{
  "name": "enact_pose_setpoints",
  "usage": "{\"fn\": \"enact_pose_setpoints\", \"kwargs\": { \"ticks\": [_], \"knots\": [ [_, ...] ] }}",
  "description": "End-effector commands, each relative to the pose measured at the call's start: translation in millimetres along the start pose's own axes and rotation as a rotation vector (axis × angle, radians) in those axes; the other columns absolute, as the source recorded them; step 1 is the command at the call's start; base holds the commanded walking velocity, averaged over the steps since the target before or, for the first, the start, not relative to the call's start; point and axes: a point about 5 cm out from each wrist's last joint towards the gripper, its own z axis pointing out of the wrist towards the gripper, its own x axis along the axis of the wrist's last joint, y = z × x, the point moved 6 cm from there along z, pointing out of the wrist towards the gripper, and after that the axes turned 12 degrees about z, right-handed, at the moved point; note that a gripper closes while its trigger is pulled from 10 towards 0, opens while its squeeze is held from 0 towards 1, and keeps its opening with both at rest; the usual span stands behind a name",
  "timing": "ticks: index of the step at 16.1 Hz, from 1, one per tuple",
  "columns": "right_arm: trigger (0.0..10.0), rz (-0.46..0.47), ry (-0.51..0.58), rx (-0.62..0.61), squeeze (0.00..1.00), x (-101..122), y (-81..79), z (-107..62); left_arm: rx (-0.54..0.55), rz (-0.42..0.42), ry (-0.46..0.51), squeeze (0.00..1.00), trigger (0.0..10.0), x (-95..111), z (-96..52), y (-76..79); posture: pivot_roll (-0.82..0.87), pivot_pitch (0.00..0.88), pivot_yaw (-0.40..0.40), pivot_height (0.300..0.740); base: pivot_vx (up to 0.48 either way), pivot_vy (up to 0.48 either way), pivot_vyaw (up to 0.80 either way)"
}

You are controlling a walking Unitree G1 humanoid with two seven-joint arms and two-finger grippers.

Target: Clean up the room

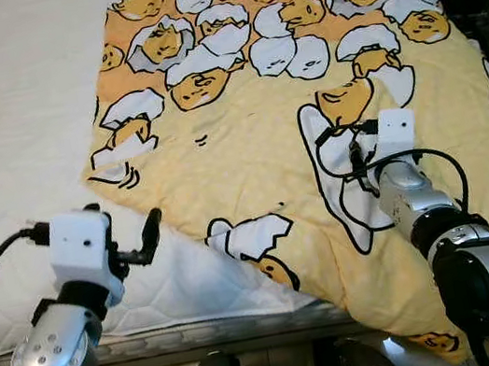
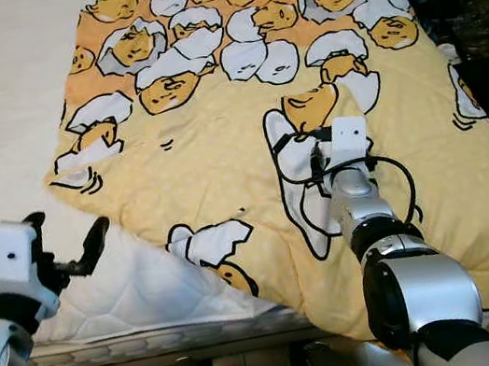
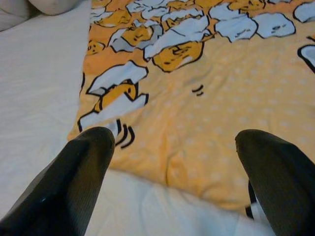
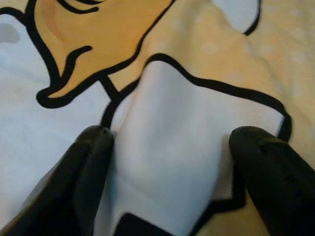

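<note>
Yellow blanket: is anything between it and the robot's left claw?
Nothing visible. The left gripper hovers open over the white mattress, right beside the yellow blanket edge, with only bare sheet in between.

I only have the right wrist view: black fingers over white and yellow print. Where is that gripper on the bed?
Observer: The right gripper is open, low above the yellow blanket, over a cartoon print in its near half.
Operator: Left arm?
Observer: The left gripper is open too, above the white mattress beside the blanket's left edge.
Operator: Blanket flat?
Observer: Mostly; it lies skewed, its near corner hanging over the bed's edge.
</note>
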Motion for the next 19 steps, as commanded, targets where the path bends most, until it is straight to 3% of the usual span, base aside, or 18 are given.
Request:
{"fn": "enact_pose_setpoints", "kwargs": {
  "ticks": [1, 5, 6, 8, 13, 15, 16, 18, 19],
  "knots": [
    [0.0, 0.027, -0.019, 0.017, 0.00, -5.5, -3.8, -0.7, -0.006, -0.004, -0.012, 0.00, 10.0, -2.0, -0.3, 1.2, 0.35, 0.263, 0.018, 0.740, 0.000, 0.000, 0.00],
    [0.0, 0.160, -0.068, 0.064, 0.00, -13.4, -14.5, -1.9, -0.032, -0.011, -0.006, 0.00, 10.0, -0.5, 6.8, 6.5, 0.33, 0.260, 0.029, 0.740, 0.000, 0.000, 0.00],
    [0.0, 0.266, -0.163, 0.124, 0.00, -31.0, -27.2, -5.7, -0.038, -0.012, -0.005, 0.00, 10.0, 0.0, 9.5, 7.0, 0.32, 0.258, 0.029, 0.740, 0.000, 0.000, 0.00],
    [0.0, 0.277, -0.197, 0.137, 0.00, -40.6, -30.1, -8.2, -0.041, -0.015, 0.001, 0.00, 10.0, 1.1, 13.9, 7.6, 0.31, 0.253, 0.023, 0.740, 0.000, 0.000, 0.00],
    [0.0, 0.200, -0.130, 0.207, 0.00, -27.2, -46.2, -8.2, -0.042, -0.023, 0.018, 0.00, 10.0, 3.8, 20.3, 10.5, 0.29, 0.245, 0.014, 0.740, 0.000, 0.000, 0.00],
    [0.0, 0.134, -0.090, 0.277, 0.00, -23.4, -64.5, -11.8, -0.041, -0.028, 0.021, 0.00, 10.0, 3.3, 22.6, 12.2, 0.28, 0.240, 0.007, 0.740, 0.000, 0.000, 0.00],
    [0.0, 0.036, -0.044, 0.372, 0.00, -28.5, -87.4, -21.0, -0.044, -0.037, 0.036, 0.00, 10.0, 6.0, 24.9, 15.1, 0.27, 0.234, -0.003, 0.740, 0.000, 0.000, 0.00],
    [0.0, -0.005, -0.013, 0.446, 0.00, -33.4, -104.4, -29.9, -0.045, -0.039, 0.042, 0.00, 10.0, 6.8, 26.7, 16.4, 0.26, 0.229, -0.005, 0.740, 0.000, 0.000, 0.00],
    [0.0, -0.009, 0.043, 0.544, 0.00, -37.5, -125.8, -45.6, -0.046, -0.044, 0.047, 0.00, 10.0, 7.2, 29.4, 18.0, 0.25, 0.216, -0.010, 0.740, 0.000, 0.000, 0.00]
  ]
}}
